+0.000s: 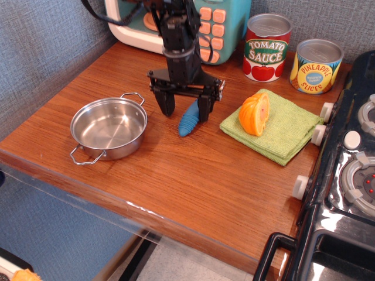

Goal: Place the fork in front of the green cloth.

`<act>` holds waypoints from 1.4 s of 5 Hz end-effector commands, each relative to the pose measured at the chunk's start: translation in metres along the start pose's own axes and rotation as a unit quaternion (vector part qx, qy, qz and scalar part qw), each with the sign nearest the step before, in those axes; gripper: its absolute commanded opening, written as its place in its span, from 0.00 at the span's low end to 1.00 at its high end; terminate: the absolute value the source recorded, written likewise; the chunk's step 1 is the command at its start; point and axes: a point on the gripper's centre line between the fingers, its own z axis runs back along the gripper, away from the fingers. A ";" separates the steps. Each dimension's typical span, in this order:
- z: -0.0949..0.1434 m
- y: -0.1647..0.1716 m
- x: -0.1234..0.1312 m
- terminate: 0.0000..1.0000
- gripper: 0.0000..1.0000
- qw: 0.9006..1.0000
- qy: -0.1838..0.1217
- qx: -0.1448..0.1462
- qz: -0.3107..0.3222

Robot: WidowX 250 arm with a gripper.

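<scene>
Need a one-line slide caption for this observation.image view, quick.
Open gripper straddles the blue-handled fork between steel pan and green cloth.

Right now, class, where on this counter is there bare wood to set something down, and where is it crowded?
Bare wood runs along the front edge, in front of the steel pan, the fork and the green cloth. It is crowded at the back: toy microwave, tomato sauce can, pineapple can. The open gripper straddles the fork.
</scene>
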 end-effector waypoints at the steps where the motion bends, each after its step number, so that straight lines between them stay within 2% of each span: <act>1: -0.003 -0.013 0.014 0.00 1.00 1.000 -0.020 0.000 -0.021; 2: -0.004 -0.015 0.013 0.00 0.00 1.000 -0.018 0.004 -0.023; 3: -0.004 -0.017 0.011 0.00 0.00 1.000 -0.007 0.006 -0.028; 4: 0.015 -0.018 0.014 0.00 0.00 0.999 -0.024 0.001 -0.021; 5: 0.055 -0.023 0.009 0.00 0.00 0.998 -0.061 -0.025 -0.007; 6: 0.087 -0.037 -0.015 0.00 0.00 0.996 -0.077 -0.035 -0.018; 7: 0.093 -0.048 -0.048 0.00 0.00 0.996 -0.053 -0.063 -0.029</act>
